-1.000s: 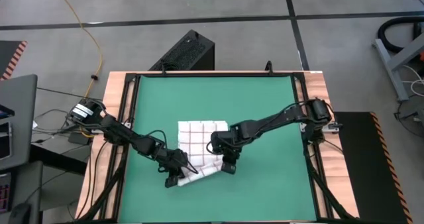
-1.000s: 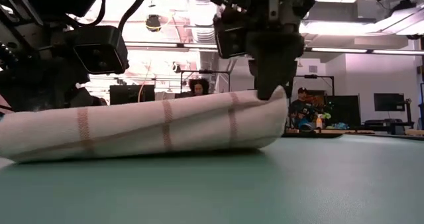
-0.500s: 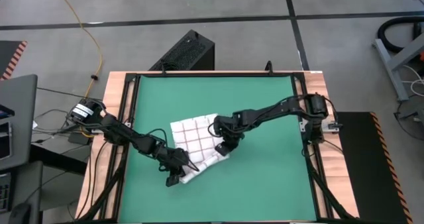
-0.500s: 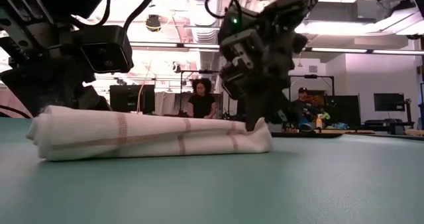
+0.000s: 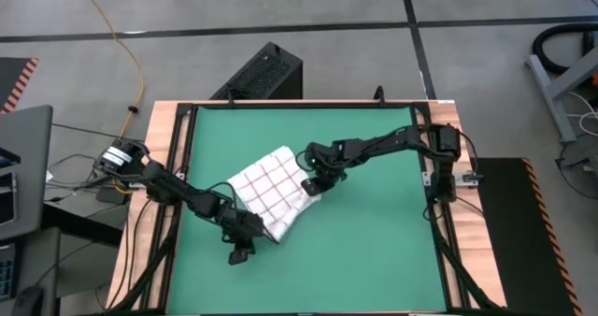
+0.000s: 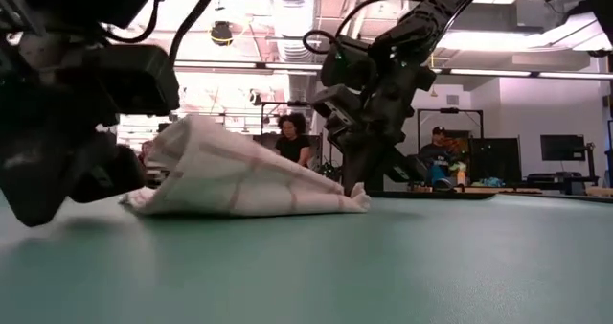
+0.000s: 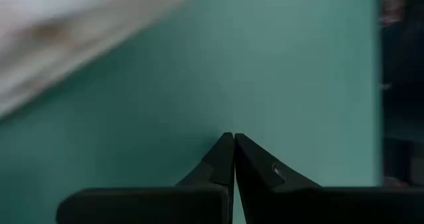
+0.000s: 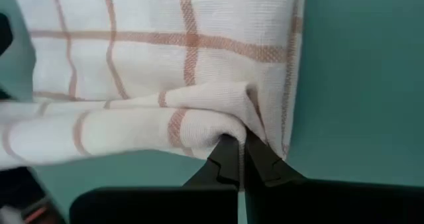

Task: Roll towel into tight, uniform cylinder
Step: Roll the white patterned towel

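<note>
Right tool [image 5: 312,184] clenched on a bunched fold at the towel's [image 5: 271,193] right corner — in the right wrist view [image 8: 240,159], tips pinched together with cloth gathered just above them. Left tool [image 5: 245,246] shut as well, but seemingly on nothing: in its own wrist view [image 7: 233,159], tips closed over bare green mat [image 5: 374,241], with cloth only as a blur off to 1 side. From above, that tool just beside the towel's near-left corner; contact or a small gap, cannot tell.

Towel near the middle of the mat, slightly toward the left arm, lying skewed — edges at a slant to the mat's sides, long axis running from the left tool's corner up toward the right tool's. At table height [image 6: 239,175], a loose wedge, humped high on 1 end and tapering flat toward the right tool; no cylinder yet, by the look of it.

Likely hinge of the next move: both tools at opposite ends of that slanted axis, right one alone holding cloth. Probably the left needing a fresh grip before any even rolling; otherwise a lopsided, cone-like roll a fair risk.
</note>
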{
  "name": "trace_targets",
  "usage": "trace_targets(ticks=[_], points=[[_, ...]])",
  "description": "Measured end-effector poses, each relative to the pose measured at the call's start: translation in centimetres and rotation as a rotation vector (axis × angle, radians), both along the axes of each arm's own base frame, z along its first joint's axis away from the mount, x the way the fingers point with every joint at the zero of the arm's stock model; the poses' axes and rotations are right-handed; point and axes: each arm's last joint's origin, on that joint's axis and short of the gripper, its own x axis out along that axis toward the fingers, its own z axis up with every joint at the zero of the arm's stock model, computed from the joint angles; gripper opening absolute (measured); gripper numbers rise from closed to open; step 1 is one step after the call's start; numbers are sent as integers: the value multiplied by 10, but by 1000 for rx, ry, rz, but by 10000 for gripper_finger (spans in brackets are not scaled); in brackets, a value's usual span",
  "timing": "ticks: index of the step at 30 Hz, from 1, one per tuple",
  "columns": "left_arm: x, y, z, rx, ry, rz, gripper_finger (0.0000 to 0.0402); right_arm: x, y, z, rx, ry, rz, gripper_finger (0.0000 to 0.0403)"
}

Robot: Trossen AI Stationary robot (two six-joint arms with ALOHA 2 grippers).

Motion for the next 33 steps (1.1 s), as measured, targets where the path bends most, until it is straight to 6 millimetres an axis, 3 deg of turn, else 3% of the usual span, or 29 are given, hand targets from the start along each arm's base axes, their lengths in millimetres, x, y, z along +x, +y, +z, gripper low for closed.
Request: trace_targets(ticks=[6,13,15,18,21,28,33], points=[[-2,-3,5,-78,40,15,0,0,-6,0,-19,-5,-14,11],[-10,-1,50,-113,-129,94,0,0,-3,0,-30,-12,14,11],[-16,5,70,-56,-213,187,0,0,-2,0,-35,-15,27,11],[-28,19,91,242,-244,411,0,0,-2,0,-37,-16,31,11],[-35,30,89,483,-232,524,0,0,-2,0,-40,-19,35,11],[-9,16,72,457,-316,431,0,0,-4,0,-40,-19,31,11],[4,11,42,490,-243,407,0,0,-4,0,-41,-20,31,11]])
